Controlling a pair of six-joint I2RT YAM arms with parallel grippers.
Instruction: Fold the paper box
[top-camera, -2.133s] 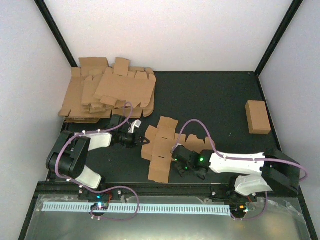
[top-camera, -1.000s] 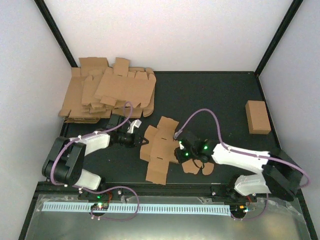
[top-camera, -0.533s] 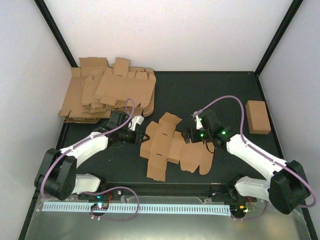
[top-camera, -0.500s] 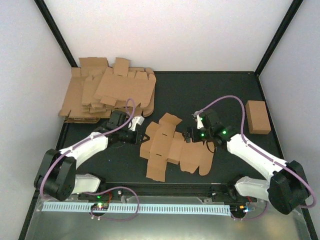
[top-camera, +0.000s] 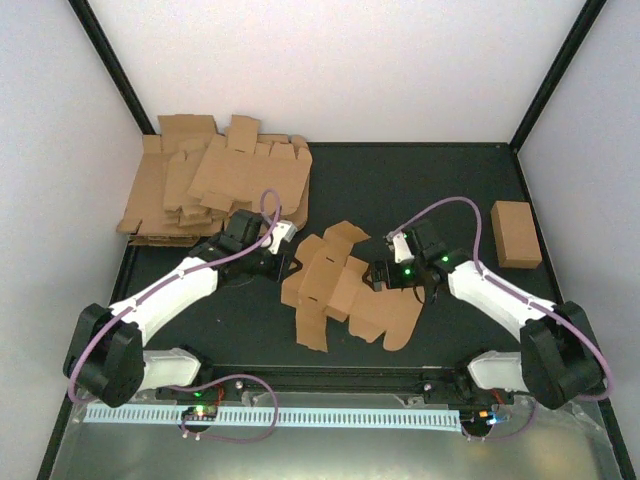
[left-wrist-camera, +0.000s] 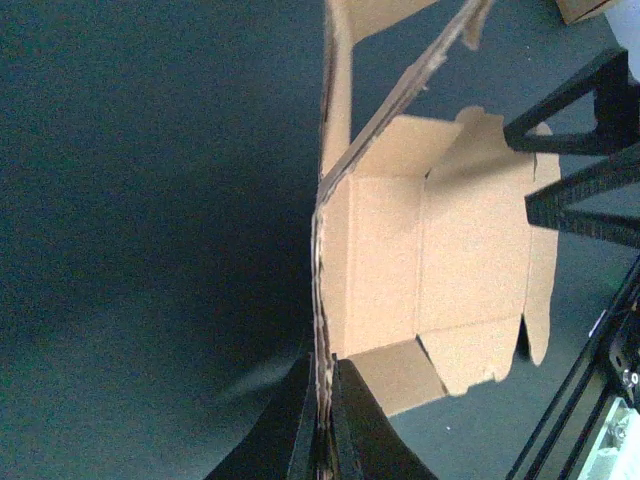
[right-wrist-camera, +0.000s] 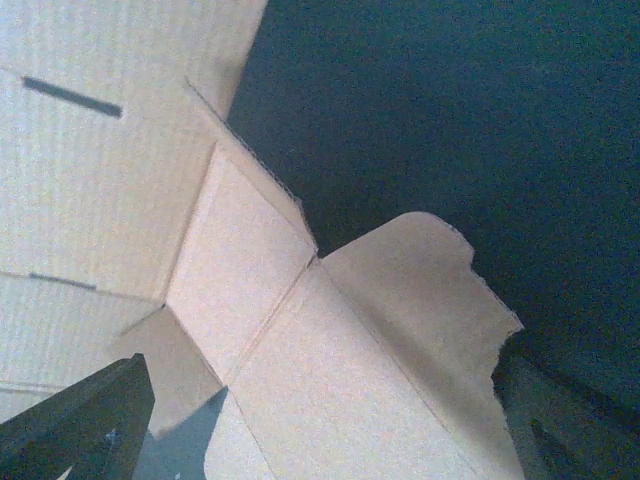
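The paper box (top-camera: 345, 290), a brown die-cut blank with rounded flaps, lies spread out mid-table with its left part lifted. My left gripper (top-camera: 286, 264) is shut on the blank's left edge. In the left wrist view that edge (left-wrist-camera: 322, 300) runs upright between the gripper's (left-wrist-camera: 322, 435) closed fingers, with the panels (left-wrist-camera: 440, 260) spread to the right. My right gripper (top-camera: 379, 275) hangs open over the blank's right side. In the right wrist view its fingers (right-wrist-camera: 85, 420) stand wide apart with a creased panel and rounded flap (right-wrist-camera: 350, 350) close below them; I cannot tell if they touch.
A thick heap of flat blanks (top-camera: 215, 185) fills the back left corner. A smooth brown cardboard brick (top-camera: 515, 233) sits at the right edge. Black frame posts and white walls close in the table, and a metal rail (top-camera: 270, 415) runs along the front.
My right gripper has opened, let go of the blank and moved away from the front edge. My left arm has risen, lifting the blank's left edge.
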